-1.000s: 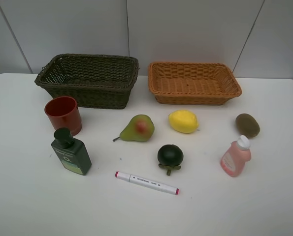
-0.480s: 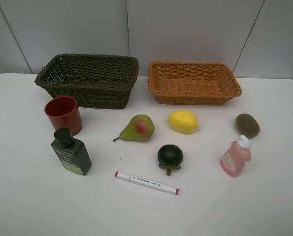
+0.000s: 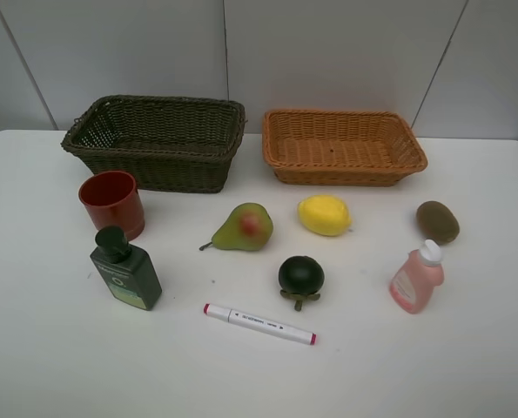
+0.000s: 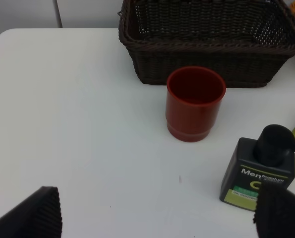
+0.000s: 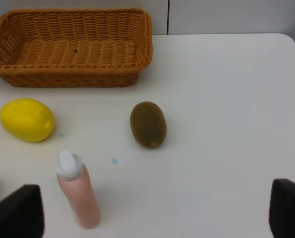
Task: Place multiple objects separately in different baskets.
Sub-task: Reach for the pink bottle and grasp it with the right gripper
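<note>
Red cup (image 3: 111, 202) and kiwi (image 3: 438, 221) sat well apart, easy to grab; left gripper (image 4: 159, 218) and right gripper (image 5: 152, 213) gaped wide, empty.

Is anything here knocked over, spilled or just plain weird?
Nothing stands out. The red cup, dark green bottle and pink bottle stand upright, the dark basket and orange basket sit level and intact, and the white marker lies capped on the table. No spills show.
</note>
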Tool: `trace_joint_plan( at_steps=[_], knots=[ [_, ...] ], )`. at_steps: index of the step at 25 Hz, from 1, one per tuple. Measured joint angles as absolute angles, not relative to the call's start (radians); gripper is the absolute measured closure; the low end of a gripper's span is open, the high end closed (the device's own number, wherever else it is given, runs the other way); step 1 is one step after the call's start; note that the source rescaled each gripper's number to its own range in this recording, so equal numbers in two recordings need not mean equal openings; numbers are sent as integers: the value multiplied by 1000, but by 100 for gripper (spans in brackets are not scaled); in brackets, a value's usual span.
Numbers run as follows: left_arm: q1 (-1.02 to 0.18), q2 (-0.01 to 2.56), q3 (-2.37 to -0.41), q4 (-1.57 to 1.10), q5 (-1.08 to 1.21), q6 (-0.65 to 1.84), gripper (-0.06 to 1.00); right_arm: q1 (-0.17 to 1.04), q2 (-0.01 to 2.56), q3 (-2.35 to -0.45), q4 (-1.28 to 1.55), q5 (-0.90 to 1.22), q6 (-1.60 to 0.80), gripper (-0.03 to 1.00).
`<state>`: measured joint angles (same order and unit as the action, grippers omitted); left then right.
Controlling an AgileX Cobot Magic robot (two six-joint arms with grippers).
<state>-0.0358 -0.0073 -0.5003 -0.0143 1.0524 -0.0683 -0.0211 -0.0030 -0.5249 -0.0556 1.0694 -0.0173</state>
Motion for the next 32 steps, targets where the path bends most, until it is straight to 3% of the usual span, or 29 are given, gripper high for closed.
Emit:
trace_joint_plan(
  at_steps=[26,32],
  knots=[
    [-36,-7,-500,-14,1052,-68,-6,-21,-2,-525,-56,1069,-17,-2],
    [-36,-7,-500,-14,1052,-68,-6,-21,119,-533,-56,1045,-17,-2]
  ],
)
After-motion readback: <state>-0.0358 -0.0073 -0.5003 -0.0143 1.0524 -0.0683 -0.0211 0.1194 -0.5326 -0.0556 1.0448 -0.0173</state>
